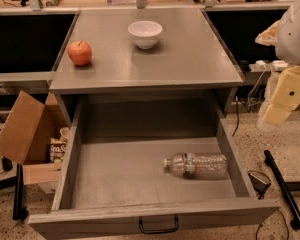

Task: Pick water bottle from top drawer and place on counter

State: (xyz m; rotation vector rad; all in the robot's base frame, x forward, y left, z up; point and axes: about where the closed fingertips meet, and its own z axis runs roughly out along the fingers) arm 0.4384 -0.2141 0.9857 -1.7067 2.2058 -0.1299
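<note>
The grey table (190, 54) is the largest thing here; its flat top fills the upper middle of the view and it is the top of a grey cabinet. Under it the top drawer (120, 174) is pulled far out toward the camera, and its flat grey bottom is open to see. To the left of the drawer, on the speckled floor, stands an open cardboard box (22, 129) with its flap tilted outward and some small packages inside. At the right edge the white robot arm (297, 29) comes into the view, and below it hangs the pale yellow tool (285, 96). The tool is in the air beside the right end of the table, well apart from the drawer's inside and touching nothing; whether it is wide or narrow I cannot tell. A long black bar (285, 189) lies on the floor at the right of the drawer. The water bottle (197, 165) lies on its side on the drawer bottom, in the right half, near the right wall, with its white cap pointing to the left and its label band close to the cap end. On the table, a white bowl (145, 33) stands upright near the back middle, and a red apple (80, 53) sits near the left edge, well apart from the bowl. A thin black handle (159, 226) is on the drawer front.
</note>
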